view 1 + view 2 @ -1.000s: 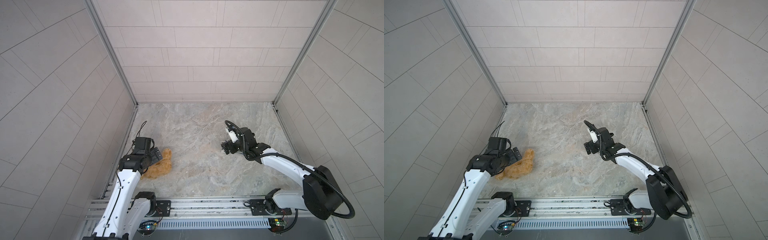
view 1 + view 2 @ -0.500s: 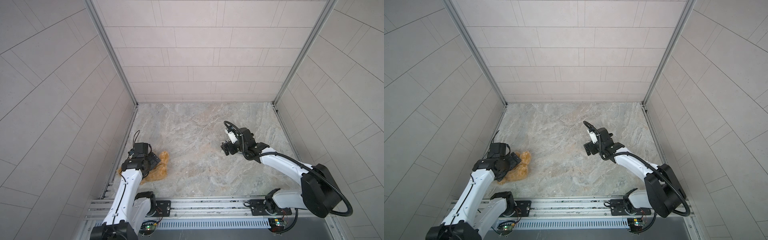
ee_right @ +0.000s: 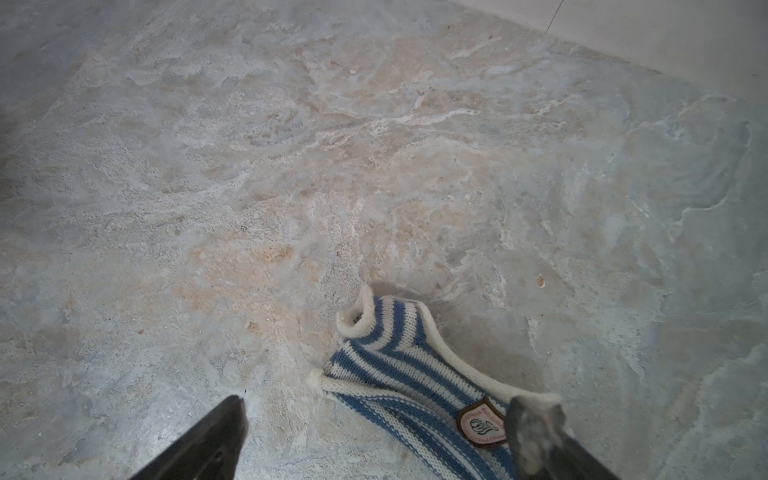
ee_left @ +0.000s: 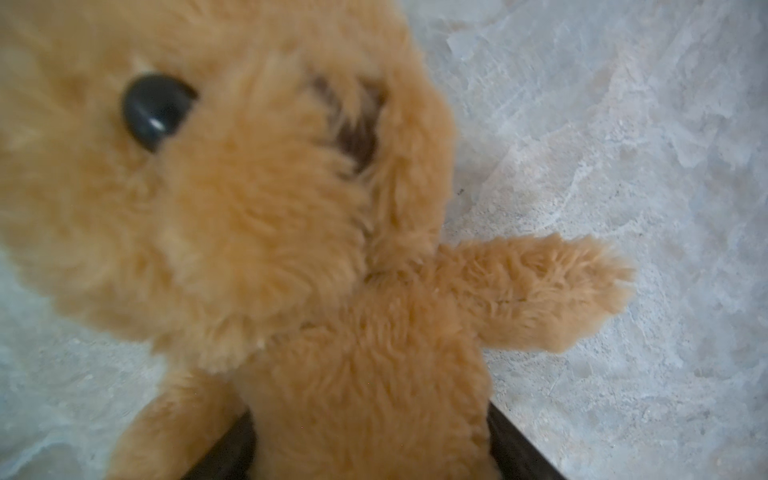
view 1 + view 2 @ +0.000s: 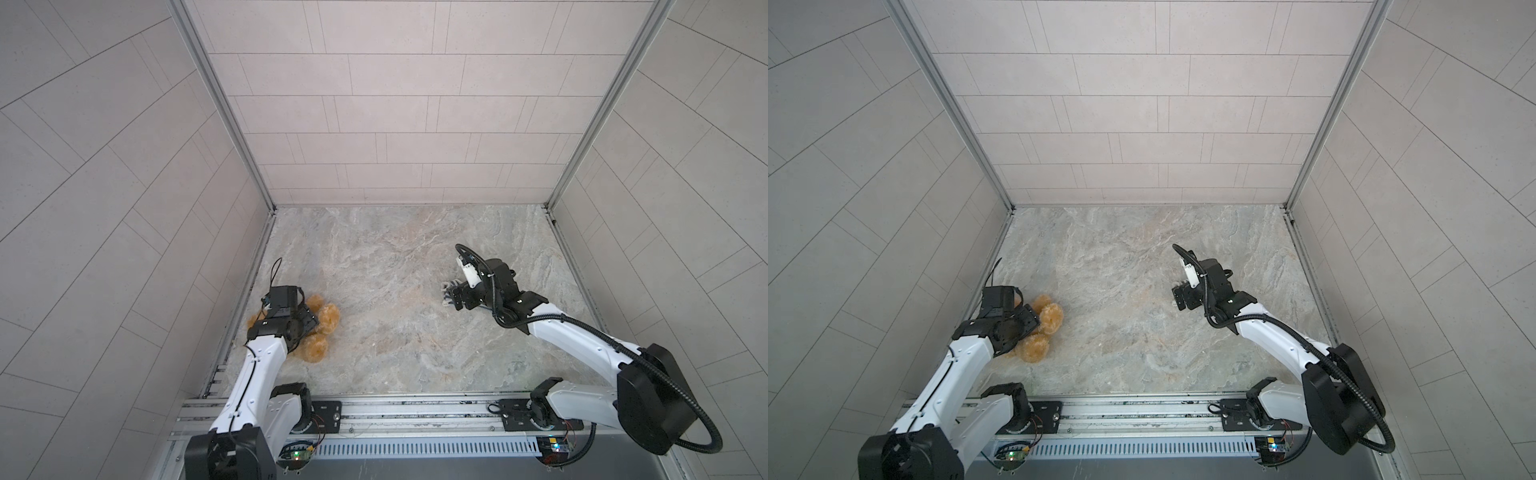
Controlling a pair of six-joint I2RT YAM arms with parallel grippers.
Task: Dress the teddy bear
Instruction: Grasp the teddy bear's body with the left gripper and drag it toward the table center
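The teddy bear (image 5: pixel 328 318), fluffy and golden-brown, lies on the stone floor near the left wall and shows in both top views (image 5: pixel 1050 318). My left gripper (image 5: pixel 305 322) is down over it. In the left wrist view the teddy bear (image 4: pixel 291 208) fills the frame, and my left gripper (image 4: pixel 370 449) has a dark finger against each side of its torso. A blue-and-white striped shirt (image 3: pixel 395 353) with a badge lies flat under my open right gripper (image 3: pixel 384 409). One finger (image 3: pixel 536 436) is over the shirt by the badge. In the top views only a little of the shirt (image 5: pixel 448 286) shows beside the right gripper (image 5: pixel 455 297).
Tiled walls close in the marbled floor (image 5: pixel 395 332) on three sides, and the left wall (image 5: pixel 232 316) stands close behind the bear. The metal rail (image 5: pixel 374 411) that carries both arm bases runs along the front edge.
My left gripper has come down over the bear and its jaws have narrowed onto the torso. The right arm has barely moved.
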